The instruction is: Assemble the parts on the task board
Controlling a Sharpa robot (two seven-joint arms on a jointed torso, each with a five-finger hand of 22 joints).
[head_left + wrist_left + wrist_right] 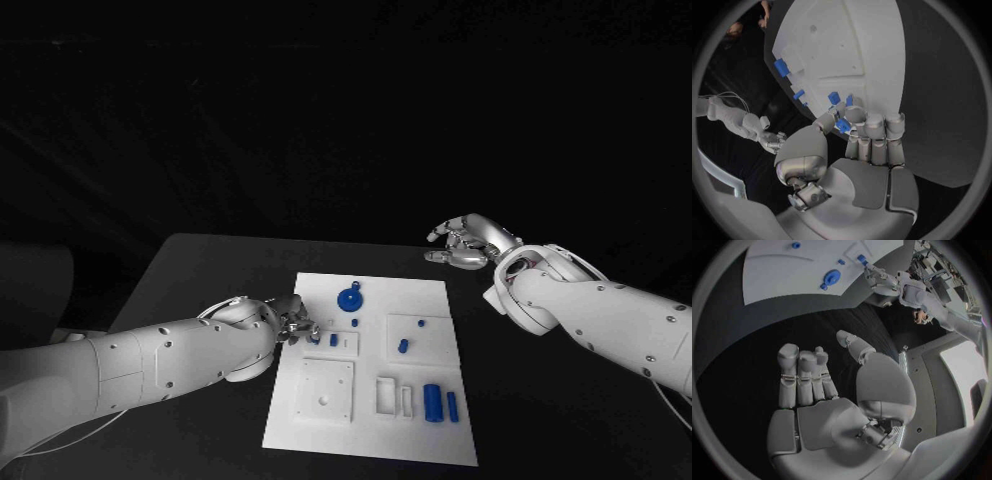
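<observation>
The white task board (433, 440) lies in the middle of the black table. My left hand (286, 322) is at the board's left edge and pinches a small blue part (842, 125) between thumb and fingers, just over the board. Two more small blue parts (834, 97) stand on the board close beyond its fingertips. A round blue knob (349, 298) sits near the board's far edge. Two blue cylinders lie near the front right. My right hand (469, 243) hovers off the board's far right corner, fingers apart and empty.
A white square plate (327, 388) and a white slotted block (387, 395) sit on the board's front half. Two small blue parts (405, 346) rest on a raised white square to the right of the middle. Bare black table (216, 270) surrounds the board.
</observation>
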